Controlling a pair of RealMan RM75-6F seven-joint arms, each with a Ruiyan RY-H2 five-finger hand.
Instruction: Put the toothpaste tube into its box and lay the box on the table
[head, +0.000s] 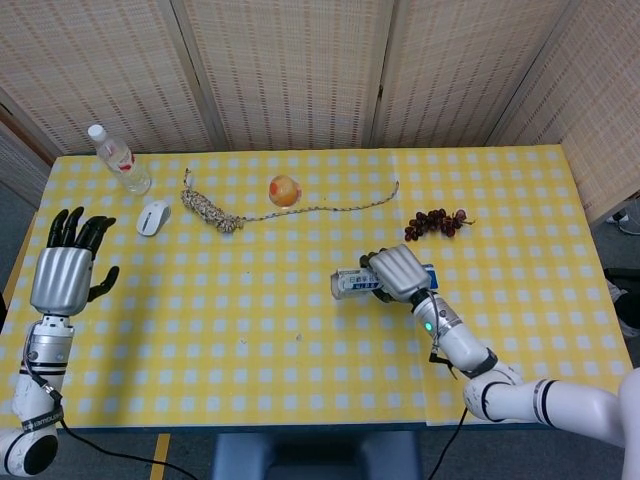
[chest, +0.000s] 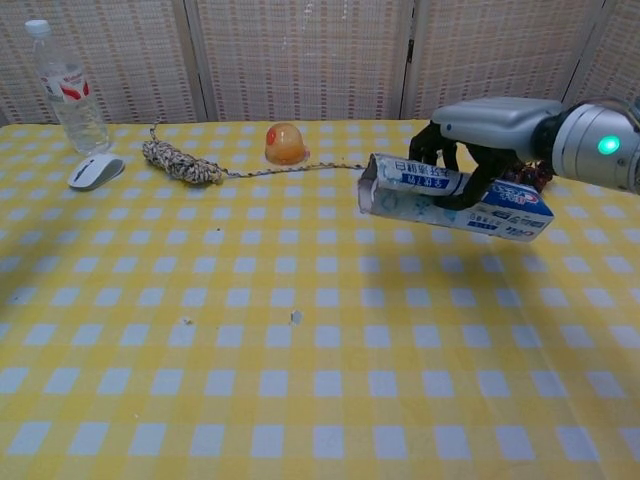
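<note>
Woven screens back our yellow-checked desk (head: 300, 300). Our right hand (chest: 487, 125) grasps the toothpaste box (chest: 450, 197) nearly level just above the cloth, presumably to lay it flat; our left hand (head: 62, 275) hangs released, clear.

Bottle (head: 118, 158) far left, mouse (head: 153, 216) beside it, rope (head: 210, 208) right, grapes (head: 436, 221) behind box (chest: 452, 198)
</note>
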